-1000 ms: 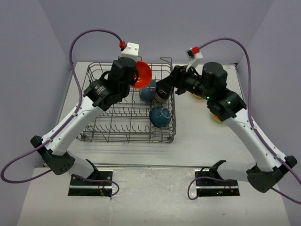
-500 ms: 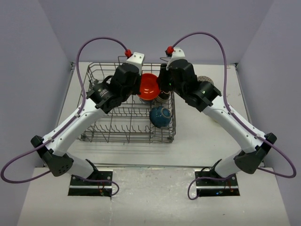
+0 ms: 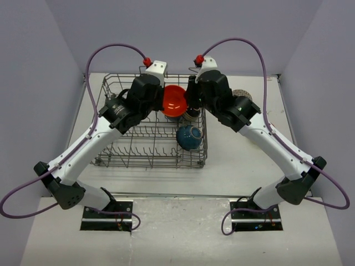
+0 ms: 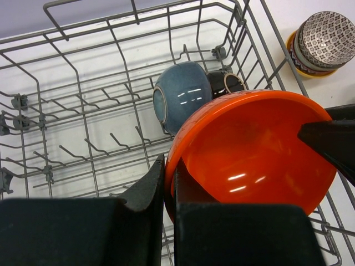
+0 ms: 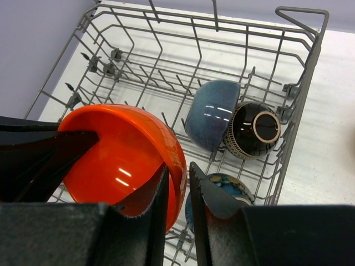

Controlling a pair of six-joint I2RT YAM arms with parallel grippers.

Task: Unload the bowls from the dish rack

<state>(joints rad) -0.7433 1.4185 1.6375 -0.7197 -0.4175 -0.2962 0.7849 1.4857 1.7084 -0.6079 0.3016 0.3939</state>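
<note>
Holding orange bowl (image 4: 255, 149) above rack (image 3: 144, 145) by rim: my left gripper (image 4: 169, 166) pinching one side tight, right gripper (image 5: 178, 169) closing on opposite side.

dish rack (image 3: 127, 145) left half open, orange bowl (image 3: 173, 100) aloft, blue bowl (image 4: 180, 102), black bowl (image 5: 252, 130) crowding right

Orange-red bowl (image 4: 255, 149) — grey wire rack (image 3: 150, 162)

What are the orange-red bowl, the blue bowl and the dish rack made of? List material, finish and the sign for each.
Orange-red bowl: glossy, probably glazed ceramic or hard plastic; sharp white highlights.
Blue bowl: likely glazed ceramic; mottled sheen, paler foot ring.
Dish rack: grey metal wire, dull finish, perhaps coated; thin bent rods.
</note>
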